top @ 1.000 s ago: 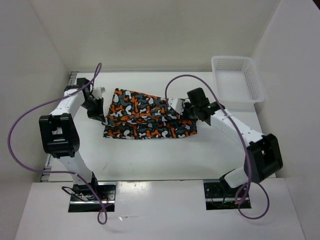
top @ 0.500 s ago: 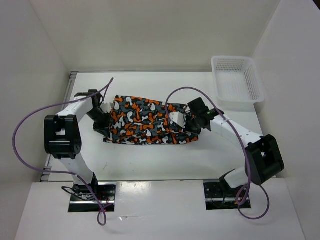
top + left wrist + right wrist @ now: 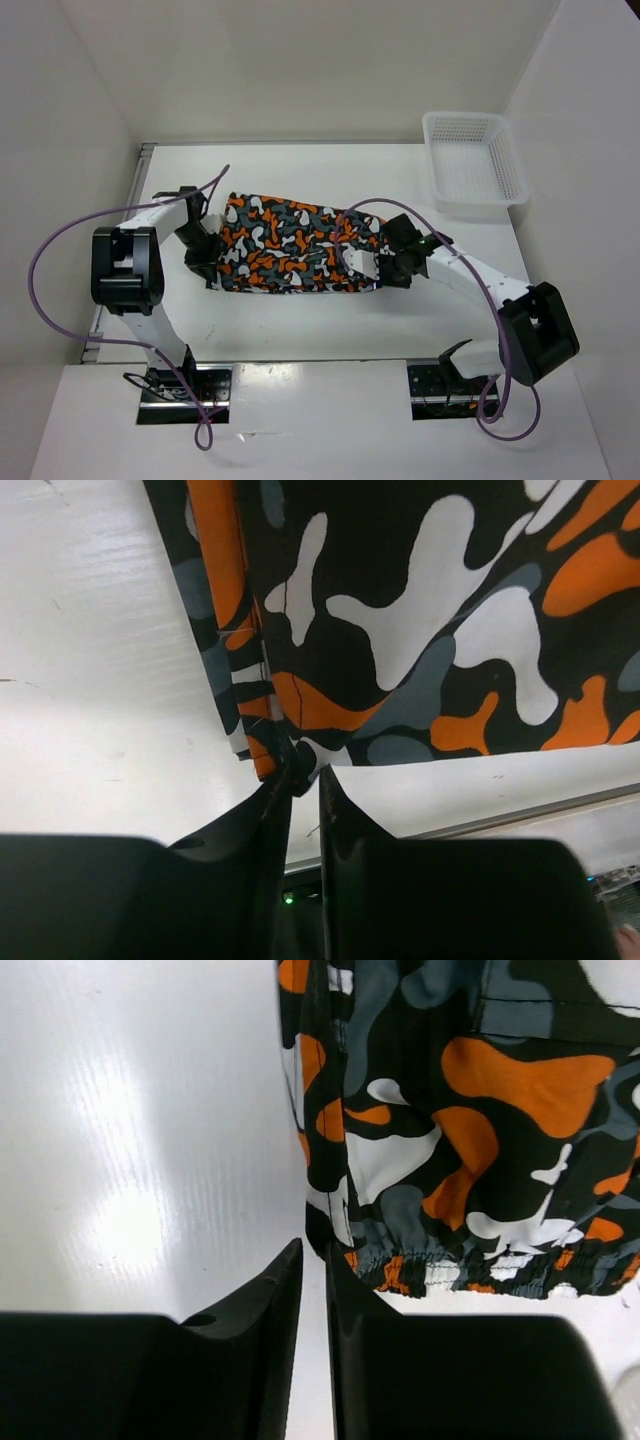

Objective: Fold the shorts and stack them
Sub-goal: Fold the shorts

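Wrist views show left gripper [image 3: 306,777], right gripper [image 3: 314,1250] slightly ajar, gripping nothing, beside the shorts [image 3: 420,630], only overhead view shows basket [image 3: 470,170] far right

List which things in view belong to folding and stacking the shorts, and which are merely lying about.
Part of the job: shorts, left gripper, right gripper.
Lying about: white mesh basket.

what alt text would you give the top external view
Camouflage shorts lie flat on a white table, the left claw at their left edge, the right claw at their right. A white mesh basket sits far right.
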